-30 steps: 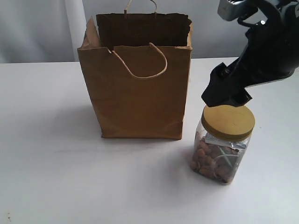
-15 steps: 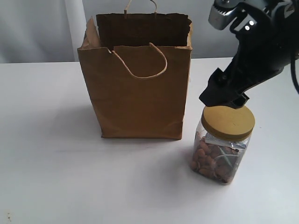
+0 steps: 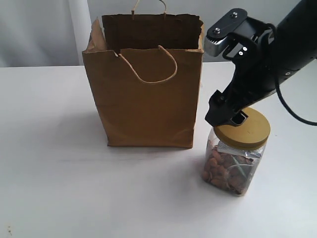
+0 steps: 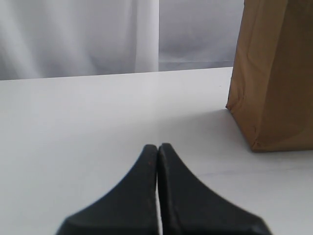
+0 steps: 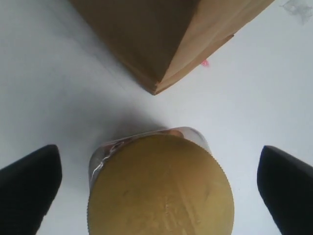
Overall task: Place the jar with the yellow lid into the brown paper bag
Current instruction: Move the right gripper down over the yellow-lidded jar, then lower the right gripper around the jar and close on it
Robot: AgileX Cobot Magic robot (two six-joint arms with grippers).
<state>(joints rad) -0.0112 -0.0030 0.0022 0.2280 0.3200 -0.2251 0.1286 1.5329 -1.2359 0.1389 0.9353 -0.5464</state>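
The yellow-lidded jar [image 3: 234, 158] stands upright on the white table, just right of the brown paper bag [image 3: 143, 94], with nuts showing through its clear wall. My right gripper [image 3: 233, 115] hovers right over the back left part of the lid, partly hiding it. In the right wrist view the mustard lid [image 5: 161, 188] lies between the two black fingers [image 5: 27, 188], which are spread wide and stand clear of it on both sides. The bag's corner [image 5: 161, 44] is just beyond the jar. My left gripper [image 4: 158, 147] is shut and empty, low over the table beside the bag [image 4: 274, 73].
The bag stands open at the top with its loop handle [image 3: 153, 67] hanging over the front face. White table [image 3: 59, 173] stretches to the left and front. A pale curtain [image 4: 78, 34] hangs behind the table.
My right arm has swung down and to the left, bringing the open gripper from behind the lid to right over its back left edge. The jar and bag have not moved.
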